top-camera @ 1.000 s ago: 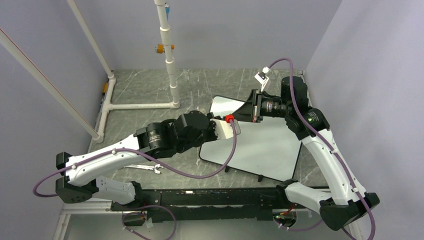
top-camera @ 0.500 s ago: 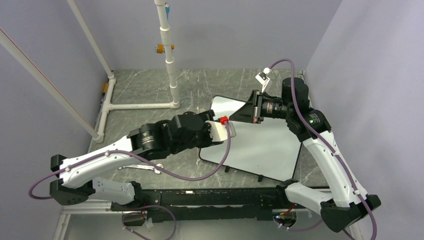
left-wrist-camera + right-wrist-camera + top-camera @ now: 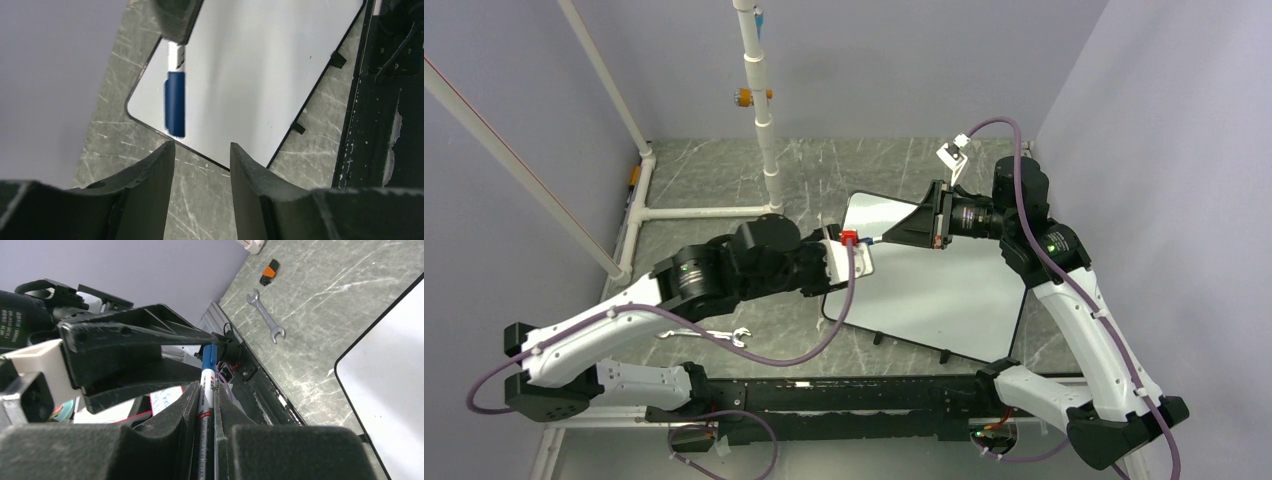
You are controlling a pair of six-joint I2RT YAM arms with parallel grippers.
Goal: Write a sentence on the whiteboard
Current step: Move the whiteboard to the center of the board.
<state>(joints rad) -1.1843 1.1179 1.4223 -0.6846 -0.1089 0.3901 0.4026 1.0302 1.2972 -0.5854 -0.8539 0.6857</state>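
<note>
step: uncapping | right gripper (image 3: 205, 390) is clamping the marker (image 3: 206, 385), blue cap (image 3: 175, 102) seemingly on | left gripper (image 3: 201, 150) is hanging parted, empty, short of the cap | whiteboard (image 3: 944, 290) is lying blank on the table (image 3: 704, 180) under the marker | advice: centre jaws around cap, pull straight

Nothing here reads cleanly. The marker (image 3: 205, 412) clamped in the right tool (image 3: 206, 390) bears small red print on its white barrel, too fine to make out. Left of the tool, white lettering on a black housing (image 3: 17, 315) is blurred. A white slip (image 3: 167, 400) just beside the tool shows illegible red scrawl.
</note>
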